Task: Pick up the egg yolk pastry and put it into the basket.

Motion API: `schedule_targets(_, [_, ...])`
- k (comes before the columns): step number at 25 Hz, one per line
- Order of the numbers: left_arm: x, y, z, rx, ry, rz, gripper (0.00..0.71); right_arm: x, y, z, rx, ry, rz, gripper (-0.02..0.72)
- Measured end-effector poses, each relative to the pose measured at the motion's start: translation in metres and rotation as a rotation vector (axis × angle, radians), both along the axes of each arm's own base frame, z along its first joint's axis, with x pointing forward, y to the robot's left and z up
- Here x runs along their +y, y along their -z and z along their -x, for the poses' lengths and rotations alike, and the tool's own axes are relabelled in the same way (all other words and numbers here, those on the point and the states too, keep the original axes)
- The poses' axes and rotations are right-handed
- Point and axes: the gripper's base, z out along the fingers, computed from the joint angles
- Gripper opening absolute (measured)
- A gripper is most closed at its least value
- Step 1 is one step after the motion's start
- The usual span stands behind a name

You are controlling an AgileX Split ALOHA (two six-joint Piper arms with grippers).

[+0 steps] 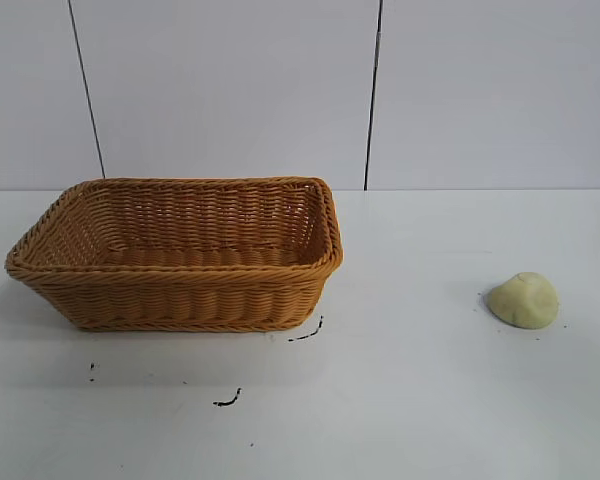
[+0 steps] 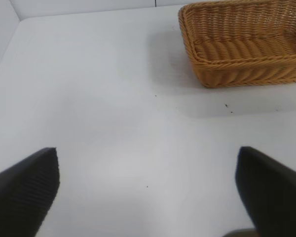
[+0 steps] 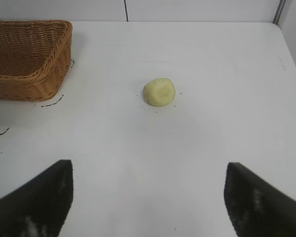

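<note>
Toward the right edge of the counter (image 1: 420, 400), the egg yolk pastry (image 1: 523, 299) sits alone on the bare white surface, nothing touching it; the basket (image 1: 180, 268) stands well apart from it toward the left edge, and what shows of its inside holds nothing; so I judge the task not yet begun, with the reach, the grasp, the carry across and the drop into the basket all left to do; the right claw (image 3: 148, 197) hangs over the counter with the pastry ahead of it and clear of its fingers (image 3: 37, 202), spread wide and released, gripping nothing; the left claw (image 2: 148, 192) is likewise spread wide and empty above bare counter, with the basket farther off, and looks idle.
</note>
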Motion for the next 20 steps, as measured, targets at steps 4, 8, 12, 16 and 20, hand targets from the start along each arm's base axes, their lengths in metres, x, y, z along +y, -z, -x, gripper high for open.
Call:
schedule_targets(4, [0.000, 0.000, 0.000, 0.000, 0.000, 0.000, 0.697, 0.000, 0.000, 0.000, 0.000, 0.000, 0.000, 0.603])
schedule_targets(8, [0.000, 0.000, 0.000, 0.000, 0.000, 0.000, 0.697, 0.000, 0.000, 0.000, 0.000, 0.000, 0.000, 0.603])
schedule_targets(12, [0.000, 0.000, 0.000, 0.000, 0.000, 0.000, 0.697, 0.000, 0.000, 0.000, 0.000, 0.000, -0.001, 0.614])
schedule_targets(16, [0.000, 0.000, 0.000, 0.000, 0.000, 0.000, 0.697, 0.000, -0.008, -0.004, 0.022, 0.017, -0.035, 0.678])
schedule_targets(20, [0.000, 0.000, 0.000, 0.000, 0.000, 0.000, 0.697, 0.000, -0.031, -0.025, 0.109, 0.028, -0.049, 0.689])
